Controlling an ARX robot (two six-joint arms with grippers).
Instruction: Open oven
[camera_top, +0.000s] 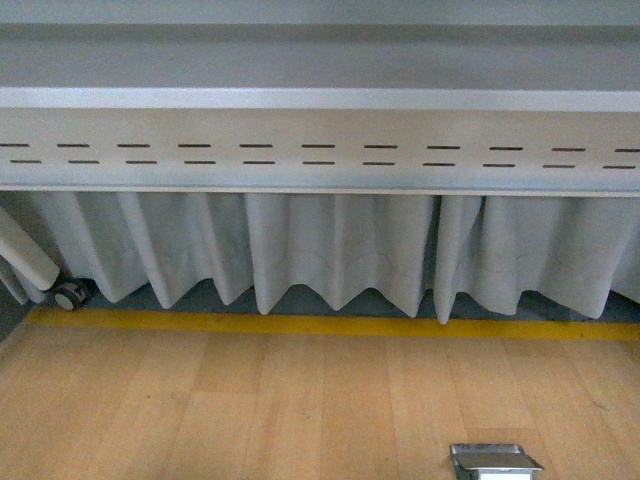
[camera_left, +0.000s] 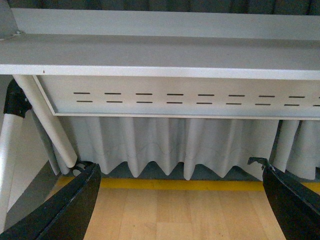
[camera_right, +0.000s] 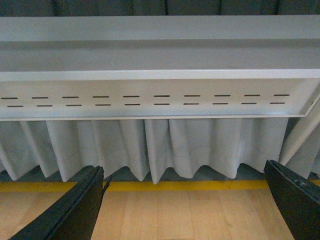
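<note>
Matt metal rail (camera_top: 320, 100); cloth curtain (camera_top: 340, 250); wood flr (camera_top: 250, 410).

Even, soft indoor light; slightly blurry frames; shadow beneath table (camera_top: 320, 100) edge.

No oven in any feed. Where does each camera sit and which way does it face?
Front view: on the body, looking forward under a table at its slotted panel, a curtain and wood floor; no arm shows.
Left wrist view: on the left arm, facing the same panel; left gripper open, both fingers showing.
Right wrist view: on the right arm, same heading; right gripper open too.
Shared: all three show panel, curtain and yellow floor line; no oven anywhere.
</note>
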